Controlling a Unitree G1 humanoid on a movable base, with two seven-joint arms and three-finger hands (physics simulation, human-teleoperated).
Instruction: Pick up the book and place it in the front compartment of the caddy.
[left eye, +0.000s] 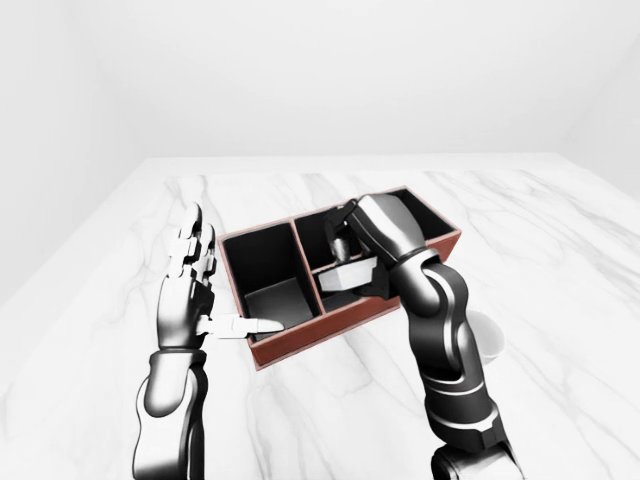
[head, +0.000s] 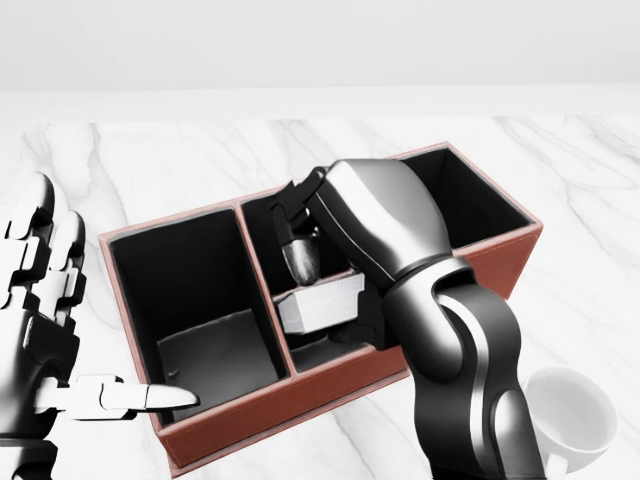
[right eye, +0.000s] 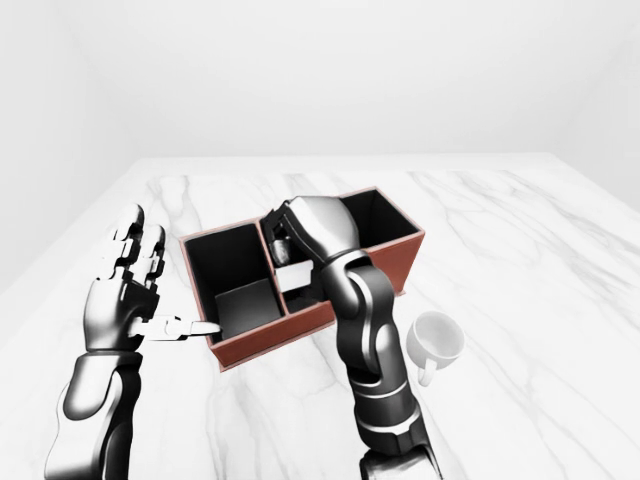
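Book: small white-grey block-shaped book (head: 322, 304), held flat in the right hand, above the lower part of the caddy's middle section in the head view.
Book axis: long side runs left to right in the head view, roughly parallel to the caddy's near long wall.
Book to compartment: the book sits over the small lower cell of the middle section, just beside the thin divider that splits that section; judged to be the front compartment, with the book not yet seated on the floor.
Right hand: glossy black-and-silver three-finger right hand (head: 330, 270), closed around the book, one finger pressing its top face, the others below and largely hidden.
Caddy: reddish-brown rectangular caddy with black lining (head: 260, 415), lying diagonally on the worktop, three sections along its length.
Clearance: the cell walls stand close around the book on all sides; the descent needs the book kept square to them, or an edge may catch on the rim.
Left hand: matching left hand (head: 60, 350), fingers spread and gripping nothing, one finger pointing at the caddy's lower-left corner; farther from the book than the right hand.
Mug: white ceramic mug (right eye: 433, 340) on the white marble worktop (left eye: 560, 230), near the right forearm, apart from the caddy.
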